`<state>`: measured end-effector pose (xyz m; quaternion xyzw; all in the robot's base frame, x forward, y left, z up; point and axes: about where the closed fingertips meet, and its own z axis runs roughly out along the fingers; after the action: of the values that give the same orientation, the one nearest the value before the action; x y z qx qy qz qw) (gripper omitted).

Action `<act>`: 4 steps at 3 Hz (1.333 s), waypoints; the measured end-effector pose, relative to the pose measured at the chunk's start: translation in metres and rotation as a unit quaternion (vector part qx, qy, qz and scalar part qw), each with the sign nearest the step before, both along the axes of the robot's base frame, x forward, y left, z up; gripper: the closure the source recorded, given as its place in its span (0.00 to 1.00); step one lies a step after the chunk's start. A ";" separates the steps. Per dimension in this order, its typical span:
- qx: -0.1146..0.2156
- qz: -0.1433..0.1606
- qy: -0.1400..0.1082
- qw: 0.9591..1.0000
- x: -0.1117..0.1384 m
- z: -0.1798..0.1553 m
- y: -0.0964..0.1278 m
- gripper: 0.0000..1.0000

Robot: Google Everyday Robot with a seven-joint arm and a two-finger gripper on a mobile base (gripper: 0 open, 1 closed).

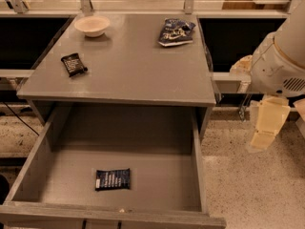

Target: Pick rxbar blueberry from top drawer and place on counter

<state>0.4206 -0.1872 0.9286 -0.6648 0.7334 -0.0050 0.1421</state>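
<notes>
1. We see rows of white lettering on the dark-blue rxbar blueberry [112,179], which lies flat on the bottom of the top drawer [157,175]. We cannot read any word of it.
2. The black wrapped bar [73,64] on the left side of the table [128,66] bears small pale print, too fine for us to read.
3. The snack bag [175,31] at the table's far right carries white markings, but we can make out no brand.
4. The pincer [267,128] hangs to the right of the table, above the speckled floor [248,190].
</notes>
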 end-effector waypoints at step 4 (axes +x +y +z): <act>0.018 0.101 -0.013 0.995 -0.009 -0.042 0.070 0.00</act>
<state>0.4115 -0.1177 0.8866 -0.7328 0.6604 0.0144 0.1633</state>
